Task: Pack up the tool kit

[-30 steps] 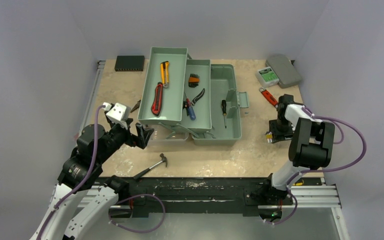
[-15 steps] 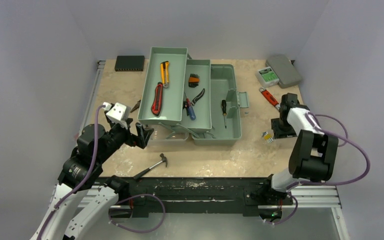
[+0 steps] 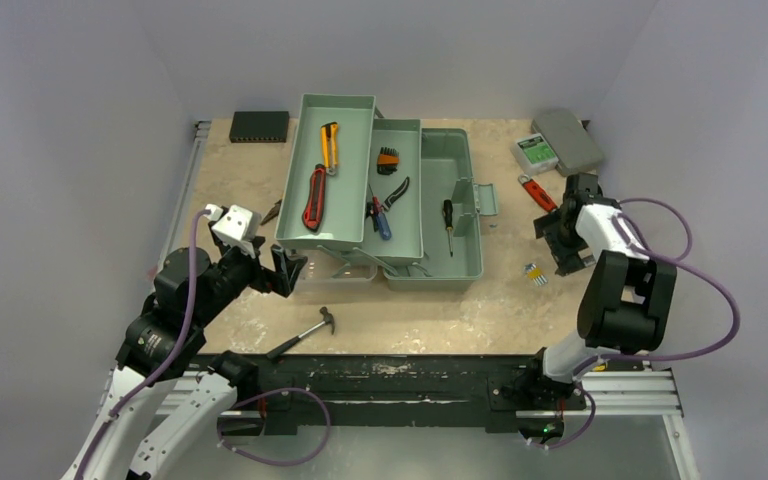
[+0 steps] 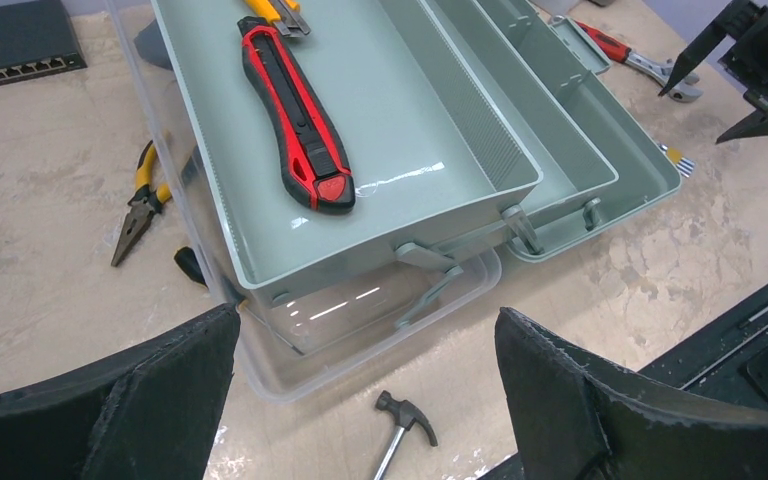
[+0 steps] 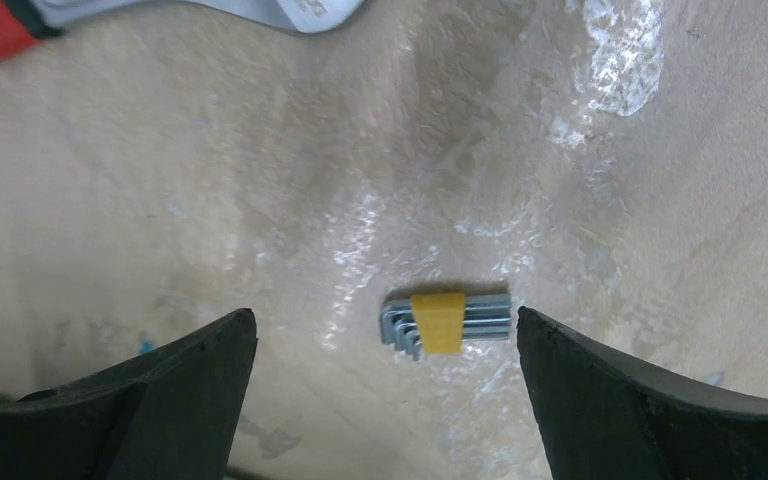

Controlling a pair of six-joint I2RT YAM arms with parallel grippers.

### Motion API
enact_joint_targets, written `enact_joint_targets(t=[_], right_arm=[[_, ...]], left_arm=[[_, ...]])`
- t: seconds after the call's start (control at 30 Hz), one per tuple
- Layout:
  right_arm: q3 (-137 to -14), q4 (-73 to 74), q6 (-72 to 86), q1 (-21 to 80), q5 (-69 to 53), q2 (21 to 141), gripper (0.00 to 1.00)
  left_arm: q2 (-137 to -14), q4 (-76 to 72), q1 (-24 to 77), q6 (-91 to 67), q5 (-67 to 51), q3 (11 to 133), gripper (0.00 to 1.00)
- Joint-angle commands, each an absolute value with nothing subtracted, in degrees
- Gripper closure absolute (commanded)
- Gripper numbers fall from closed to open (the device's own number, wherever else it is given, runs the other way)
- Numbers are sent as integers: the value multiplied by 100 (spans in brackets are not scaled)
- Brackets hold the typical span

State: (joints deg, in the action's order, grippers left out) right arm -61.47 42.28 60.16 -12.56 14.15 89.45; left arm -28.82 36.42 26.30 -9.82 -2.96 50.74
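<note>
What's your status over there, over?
Left end effector open, empty, facing the toolbox. Right end effector open above the hex key set on the table, nothing in between. Hammer and wrench also unpacked.

Lighting's soft and even, coming from overhead, so shadows on the tabletop [image 3: 440, 310] are faint, just a pale smudge under the toolbox [image 3: 442, 172] along its near side. The top view is bright and reasonably sharp, with no real glare. The left wrist view has a white glare streak on the tray [image 4: 390, 90] floor right by the red knife [image 4: 295, 110], and straight edges bow a bit toward the corners. The right wrist view shows shiny patches on the tabletop. The hex keys [image 5: 447, 324] look fairly crisp, while the fingers [image 5: 140, 410] of the right gripper [image 5: 385, 315] are dark with hardly any detail.
</note>
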Motion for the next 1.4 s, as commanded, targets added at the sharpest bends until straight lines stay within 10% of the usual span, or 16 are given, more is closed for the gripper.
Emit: enact_joint_targets(t=[0.0, 0.87, 1.37], right_arm=[[-5673, 4045, 5425, -1269, 1385, 8861, 1], [-5072, 2919, 4866, -871, 1116, 9486, 17], [-4829, 2663, 5013, -839, 799, 9446, 51]], left_arm=[[-2917, 3547, 2586, -888, -373, 5124, 5], [-2918, 3524, 2558, -896, -439, 5124, 5], [-2900, 3540, 2544, -896, -431, 5116, 5]])
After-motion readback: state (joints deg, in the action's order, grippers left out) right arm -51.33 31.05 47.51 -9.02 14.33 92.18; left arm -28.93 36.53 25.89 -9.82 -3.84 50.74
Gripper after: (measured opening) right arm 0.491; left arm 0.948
